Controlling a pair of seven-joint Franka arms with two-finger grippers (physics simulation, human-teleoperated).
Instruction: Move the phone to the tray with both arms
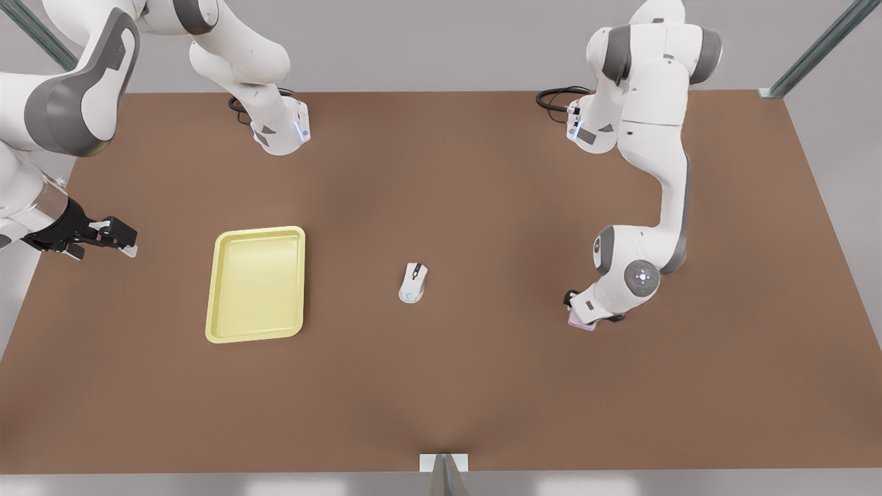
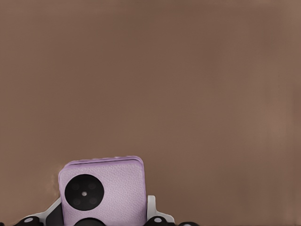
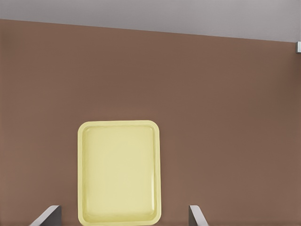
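Phone (image 2: 104,188) first: you find it at the left gripper (image 1: 584,318), on the front view's right side of the brown table (image 1: 482,386), well apart from the tray (image 1: 256,284). From the front, the arm's wrist covers most of it, so you see no more than a pale pink corner (image 1: 581,324) poking out below the white housing. The left wrist view gives you far more: the pink textured face, one full black circle and the top of a second one cut off at the frame's edge. The left gripper's fingers (image 2: 151,207) sit on either side of the slab, hard against its edges, clasping it. You cannot tell from these pictures whether the phone is still touching the table or just above it.

Look at the tray next: pale yellow, with nothing in it, lying flat on the front view's left half of the table. The right wrist view looks down at it from off to one side, with two grey fingertips (image 3: 47,217) spread wide at the frame's edge, released and holding nothing. In the front view that right gripper (image 1: 127,241) hangs beside the tray, off its outer side, waiting.

Between tray and phone lies a white computer mouse (image 1: 413,282), which you see from the front.
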